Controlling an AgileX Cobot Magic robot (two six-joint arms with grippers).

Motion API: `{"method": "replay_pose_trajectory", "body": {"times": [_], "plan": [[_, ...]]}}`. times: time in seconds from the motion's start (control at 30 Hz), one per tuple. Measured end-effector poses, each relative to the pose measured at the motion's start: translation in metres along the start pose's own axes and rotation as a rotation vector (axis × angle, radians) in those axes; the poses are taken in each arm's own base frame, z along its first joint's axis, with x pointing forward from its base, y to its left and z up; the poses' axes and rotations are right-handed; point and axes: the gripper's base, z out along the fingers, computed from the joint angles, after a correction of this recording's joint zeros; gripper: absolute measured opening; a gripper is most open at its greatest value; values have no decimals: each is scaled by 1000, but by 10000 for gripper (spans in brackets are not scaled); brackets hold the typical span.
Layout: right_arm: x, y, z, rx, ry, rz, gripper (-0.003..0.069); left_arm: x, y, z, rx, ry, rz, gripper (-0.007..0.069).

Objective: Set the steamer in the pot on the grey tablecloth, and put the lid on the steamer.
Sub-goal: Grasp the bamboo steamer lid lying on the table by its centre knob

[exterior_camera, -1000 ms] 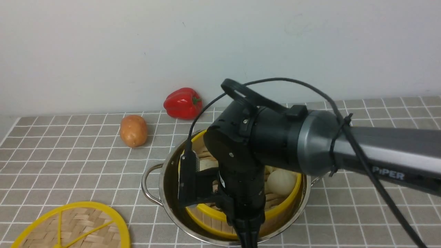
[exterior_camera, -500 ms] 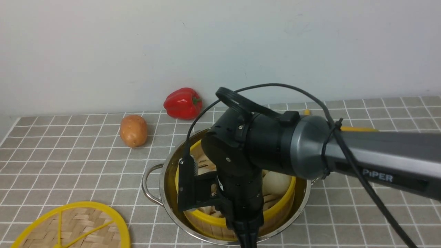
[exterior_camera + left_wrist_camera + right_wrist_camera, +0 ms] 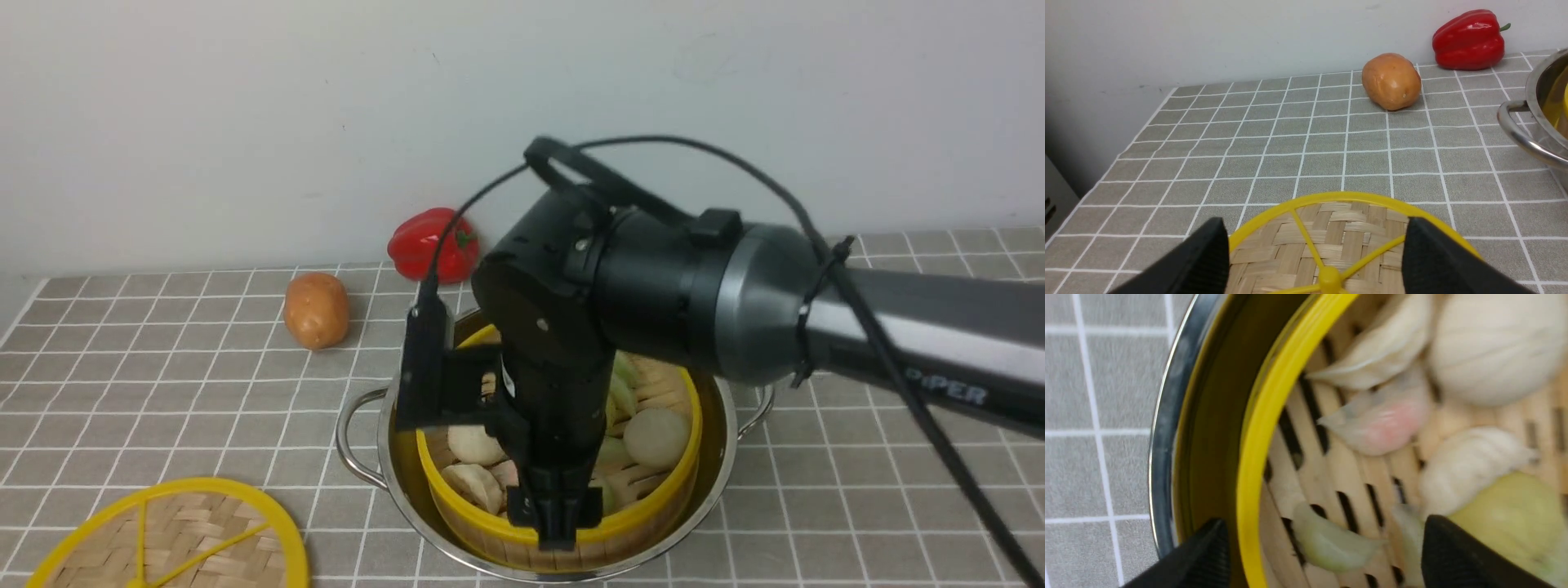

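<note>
The steamer (image 3: 645, 523) sits inside the pot (image 3: 384, 457) on the grey tablecloth (image 3: 163, 384) and holds buns and dumplings. My right gripper (image 3: 555, 523) hovers just above the steamer's near rim, open and empty. In the right wrist view the right gripper (image 3: 1323, 539) has one finger outside the steamer's yellow rim (image 3: 1261, 428) and one inside it, with the pot's rim (image 3: 1167, 428) beside it. The lid (image 3: 171, 539) lies flat at the front left. My left gripper (image 3: 1313, 228) is open above the lid (image 3: 1339, 245); it is out of the front view.
A potato (image 3: 316, 310) and a red bell pepper (image 3: 433, 245) lie behind the pot near the wall. The pot's left handle (image 3: 1515, 130) faces the lid. My right arm (image 3: 735, 310) reaches in from the right over the pot.
The steamer has gone from tilted to sitting level and lower in the pot. My right gripper has let go of its near rim. The lid has not moved.
</note>
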Motion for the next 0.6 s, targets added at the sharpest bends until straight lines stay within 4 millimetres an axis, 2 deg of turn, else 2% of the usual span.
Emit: {"method": "replay_pose_trajectory", "body": {"times": [0.1,0.23,0.27,0.37,0.4,0.5,0.53,0.57,0.6], "plan": [[-1,-3,-14,21,-35,27,586,0,0,0,0,0,0,526],[0,-7,-46,58,-108,132,491,0,0,0,0,0,0,526],[0,-7,-47,60,-111,132,484,0,0,0,0,0,0,526],[9,-11,-85,134,-180,239,295,0,0,0,0,0,0,526],[14,-13,-97,169,-197,270,210,0,0,0,0,0,0,526],[29,-16,-132,261,-254,363,38,0,0,0,0,0,0,526],[34,-16,-144,292,-276,399,0,0,0,0,0,0,0,526],[40,-16,-155,316,-301,435,-9,0,0,0,0,0,0,526],[41,-17,-158,326,-303,433,-10,0,0,0,0,0,0,526]]}}
